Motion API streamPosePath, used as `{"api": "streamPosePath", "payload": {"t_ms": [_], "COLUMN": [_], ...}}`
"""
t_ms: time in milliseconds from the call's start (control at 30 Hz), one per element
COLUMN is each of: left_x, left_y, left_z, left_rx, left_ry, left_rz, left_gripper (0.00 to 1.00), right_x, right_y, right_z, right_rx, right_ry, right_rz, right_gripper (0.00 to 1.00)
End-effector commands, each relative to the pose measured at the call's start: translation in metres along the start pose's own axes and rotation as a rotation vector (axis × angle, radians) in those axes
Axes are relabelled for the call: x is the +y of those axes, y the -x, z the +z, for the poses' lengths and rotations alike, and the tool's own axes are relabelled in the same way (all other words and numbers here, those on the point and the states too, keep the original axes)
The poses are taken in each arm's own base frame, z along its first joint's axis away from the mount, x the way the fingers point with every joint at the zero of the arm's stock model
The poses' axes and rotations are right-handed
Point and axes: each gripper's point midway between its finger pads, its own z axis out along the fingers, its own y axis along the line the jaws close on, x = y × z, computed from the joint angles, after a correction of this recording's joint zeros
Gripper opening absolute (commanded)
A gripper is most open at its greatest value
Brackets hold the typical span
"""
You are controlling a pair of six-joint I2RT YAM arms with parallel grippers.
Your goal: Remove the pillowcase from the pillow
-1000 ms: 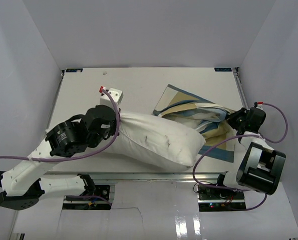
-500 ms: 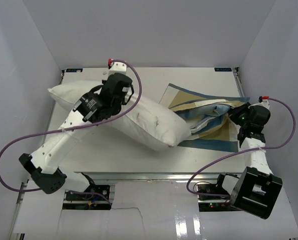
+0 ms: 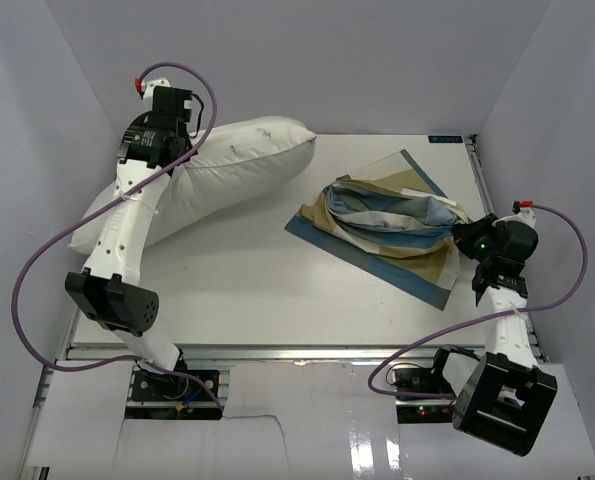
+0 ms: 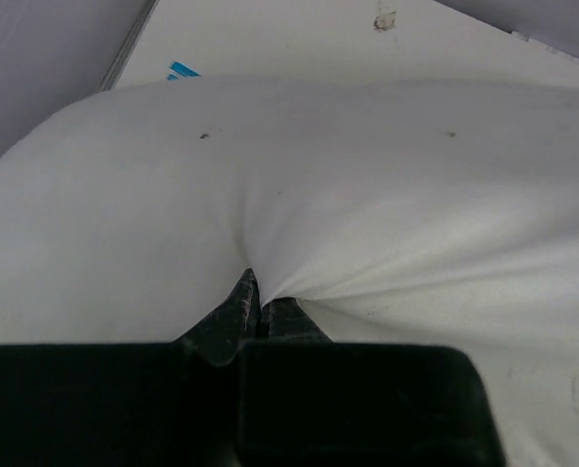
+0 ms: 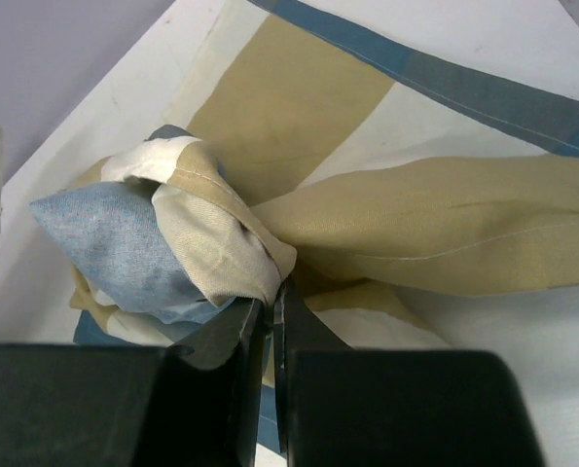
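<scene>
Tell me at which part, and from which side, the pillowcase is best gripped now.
Grip the raised, bunched ridge of the pillowcase at its right end, coming from the right, low over the table. The folds stand up there and give fabric to pinch; the flat blue-edged borders lie flush. The right hand is shut on just that bunch.

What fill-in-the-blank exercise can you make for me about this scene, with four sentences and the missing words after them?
1. The left gripper is shut on the plain white ____.
2. The right gripper is shut on the ____, a cover with blue, tan and cream blocks.
3. The pillow lies on the ____ arm's side of the table.
4. The pillow is entirely ____ (inside / outside) the pillowcase.
Missing words: pillow; pillowcase; left; outside.
</scene>
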Motion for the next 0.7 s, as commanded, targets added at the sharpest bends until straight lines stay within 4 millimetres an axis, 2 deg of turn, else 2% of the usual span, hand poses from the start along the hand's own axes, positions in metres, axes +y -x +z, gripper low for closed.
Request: {"api": "streamPosePath", "payload": {"t_ms": [0, 67, 100, 167, 200, 233, 267, 300, 333, 367, 500, 567, 633, 667], "left_x": [-0.011, -0.023, -0.03, -0.044, -0.059, -0.066, -0.082, -0.088, -0.093, -0.099, -0.117, -0.128, -0.133, -0.137], "left_y": [0.013, 0.005, 0.007, -0.008, -0.004, -0.026, -0.026, -0.033, -0.042, -0.062, -0.088, -0.097, -0.1, -0.098], "left_z": [-0.009, -0.006, -0.005, 0.0, -0.005, 0.004, 0.003, 0.005, 0.008, 0.015, 0.028, 0.026, 0.025, 0.021], "left_rx": [-0.02, 0.011, 0.006, 0.045, 0.034, 0.083, 0.083, 0.098, 0.114, 0.155, 0.193, 0.216, 0.222, 0.219], "left_ry": [-0.108, -0.154, -0.186, -0.246, -0.334, -0.353, -0.431, -0.456, -0.473, -0.477, -0.522, -0.575, -0.604, -0.633], "left_rz": [-0.117, -0.129, -0.143, -0.15, -0.188, -0.184, -0.22, -0.231, -0.236, -0.229, -0.225, -0.213, -0.201, -0.177], "left_gripper": [0.0, 0.0, 0.0, 0.0, 0.0, 0.0, 0.0, 0.0, 0.0, 0.0, 0.0, 0.0, 0.0, 0.11], "right_x": [-0.011, -0.007, 0.0, 0.022, 0.037, 0.047, 0.051, 0.058, 0.059, 0.06, 0.057, 0.051, 0.049, 0.051], "right_y": [0.002, 0.003, -0.004, -0.001, -0.017, -0.017, -0.022, -0.027, -0.03, -0.031, -0.045, -0.051, -0.053, -0.048], "right_z": [-0.008, -0.013, -0.014, -0.021, -0.026, -0.029, -0.03, -0.031, -0.031, -0.031, -0.026, -0.022, -0.021, -0.021], "right_rx": [-0.036, -0.05, -0.03, -0.052, -0.007, -0.015, 0.007, 0.027, 0.034, 0.034, 0.083, 0.103, 0.112, 0.107], "right_ry": [-0.044, -0.024, 0.018, 0.135, 0.231, 0.28, 0.292, 0.31, 0.315, 0.318, 0.316, 0.295, 0.284, 0.283], "right_rz": [-0.012, -0.019, -0.021, -0.044, -0.037, -0.053, -0.052, -0.058, -0.064, -0.064, -0.055, -0.053, -0.056, -0.069], "right_gripper": [0.08, 0.08, 0.08, 0.08, 0.08, 0.08, 0.08, 0.08, 0.08, 0.08, 0.08, 0.12, 0.28, 0.4]}}
